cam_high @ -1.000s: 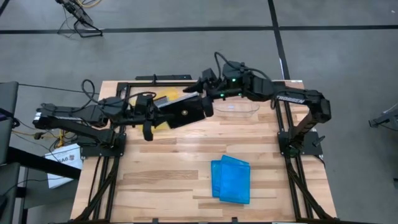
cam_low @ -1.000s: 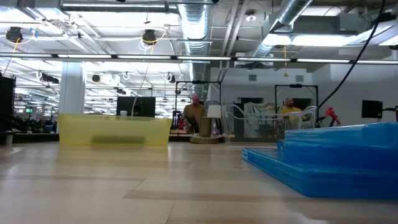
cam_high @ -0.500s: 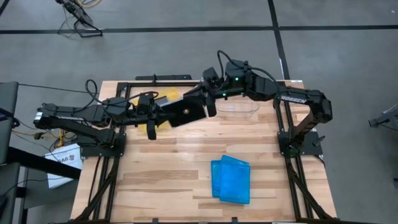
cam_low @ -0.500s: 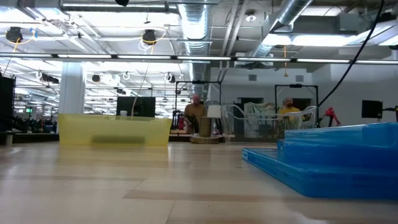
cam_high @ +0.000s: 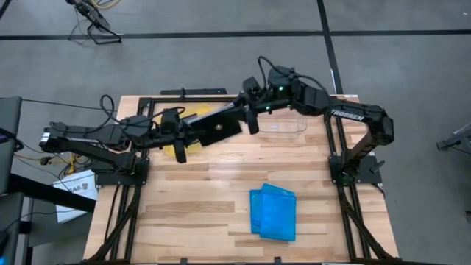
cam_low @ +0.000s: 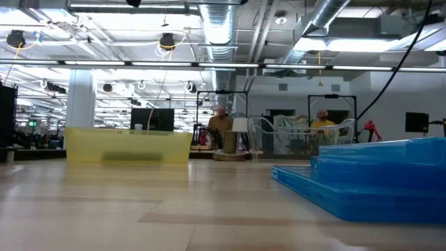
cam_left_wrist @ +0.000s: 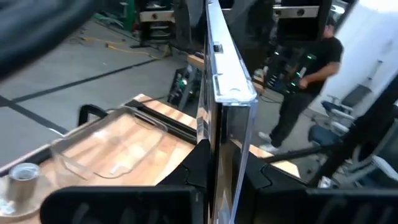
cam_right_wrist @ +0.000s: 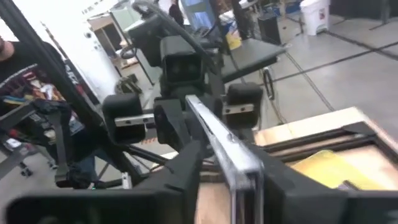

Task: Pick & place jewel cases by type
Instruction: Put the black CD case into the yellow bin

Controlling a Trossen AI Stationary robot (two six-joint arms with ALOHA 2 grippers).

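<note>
My left gripper [cam_high: 190, 132] is clamping one edge of a clear-grey jewel case [cam_high: 215, 126] with its dark insert, fingers pinched tight on the plastic; in my left wrist view that case [cam_left_wrist: 219, 118] is standing on edge between my fingers [cam_left_wrist: 198, 163]. My right gripper [cam_high: 244, 110] is around the opposite edge of the same case, fingers narrow against it, and my right wrist view is showing the case's thin rim [cam_right_wrist: 227, 146] running straight between them toward my other wrist. So the case is hanging in the air between both of my arms, tilted, above the far part of the table [cam_high: 191, 199]. Below and behind it the yellow tray [cam_high: 193, 116] is sitting at the far edge, and the clear plastic tub [cam_high: 283, 126] is lying just beside my right wrist. Well apart, near the front of the table, two blue jewel cases [cam_high: 273, 211] are lying flat, overlapping each other.
</note>
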